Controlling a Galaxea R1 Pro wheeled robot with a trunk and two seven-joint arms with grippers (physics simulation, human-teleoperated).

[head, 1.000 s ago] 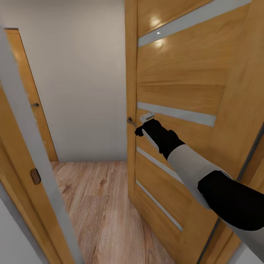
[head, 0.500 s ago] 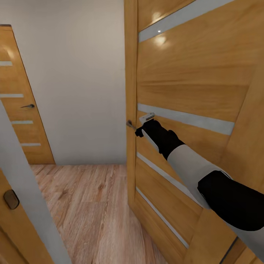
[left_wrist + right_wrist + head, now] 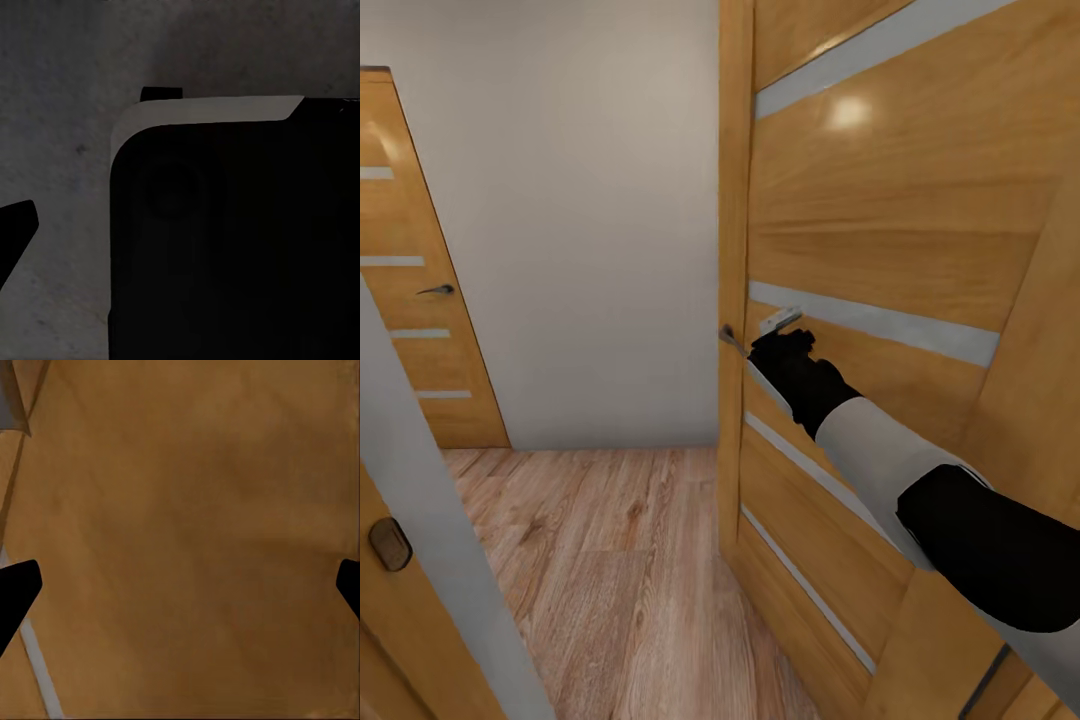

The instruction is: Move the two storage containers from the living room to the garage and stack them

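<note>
The two storage containers are out of view. My right gripper (image 3: 780, 335) is stretched forward against a tall wooden door (image 3: 900, 230) with grey glass strips, close to its metal handle (image 3: 731, 338). In the right wrist view the right gripper (image 3: 180, 592) is open: the two dark fingertips (image 3: 16, 589) sit at opposite edges with bare door wood between them. In the left wrist view, one fingertip (image 3: 15, 229) of my left gripper (image 3: 180, 240) stands far to the side, and a black part with a pale rim (image 3: 225, 225) covers the rest, over a dark grey mottled surface.
A light wood-plank floor (image 3: 610, 560) runs ahead to a plain pale wall (image 3: 580, 230). A second wooden door (image 3: 420, 300) with a handle stands at the left. A grey-edged door frame (image 3: 430, 560) crosses the near left.
The view moved forward at first, bringing more of the left door into sight. Since then the door's edge and my right gripper have shifted slightly right, so the door stands a little further open.
</note>
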